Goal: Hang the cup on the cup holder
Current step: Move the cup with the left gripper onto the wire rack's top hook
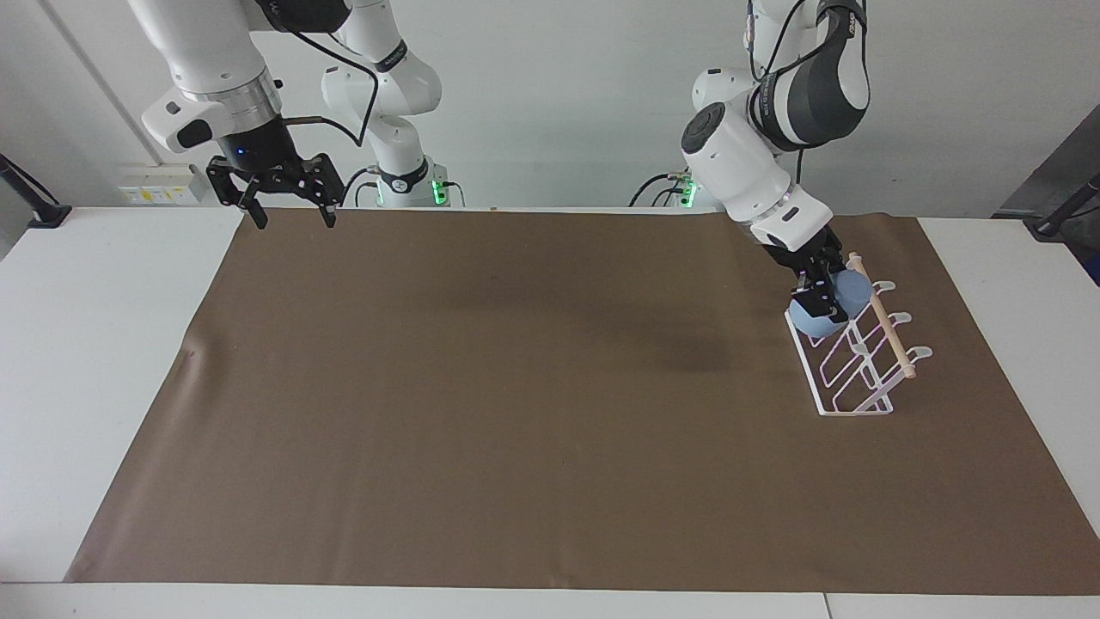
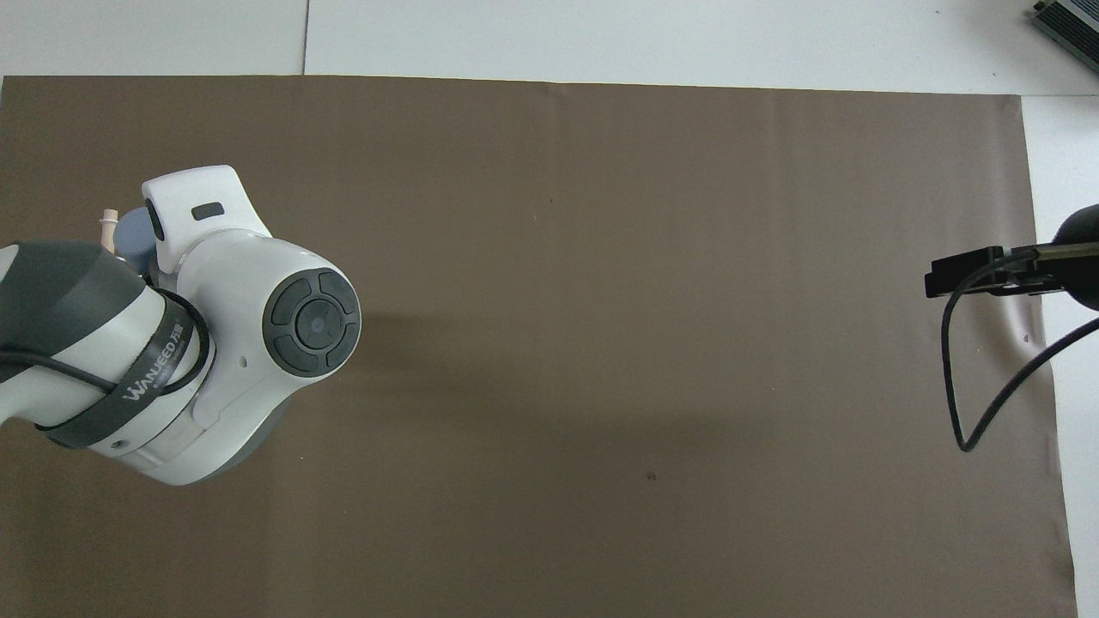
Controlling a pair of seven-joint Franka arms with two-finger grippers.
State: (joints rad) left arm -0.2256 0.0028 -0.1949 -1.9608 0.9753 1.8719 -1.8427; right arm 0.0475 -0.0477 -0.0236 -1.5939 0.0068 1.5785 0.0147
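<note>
The cup holder [image 1: 855, 348] is seen standing on the brown mat [image 1: 550, 413] toward the left arm's end of the table [image 1: 103, 344], its wooden rod [image 1: 881, 316] running along the top of the white wire prongs. One item is carried by the left gripper: the cup [image 1: 827, 311], light blue, tilted on its side at the prong nearest the robots, its body resting against the rod. Whether a prong actually sits inside the cup cannot be told with certainty from the facing view.

The left gripper [image 1: 816, 288] is recorded at the cup's 12 o'clock in the facing view, its fingers pinched onto the cup wall. In the overhead view the cup [image 2: 137, 240] is largely covered by the left arm's wrist, only a blue sliver showing at 10 o'clock of the wrist.

The right gripper [image 1: 288, 206] is noted waiting over the mat's edge at the right arm's end, fingers spread apart, nothing held
</note>
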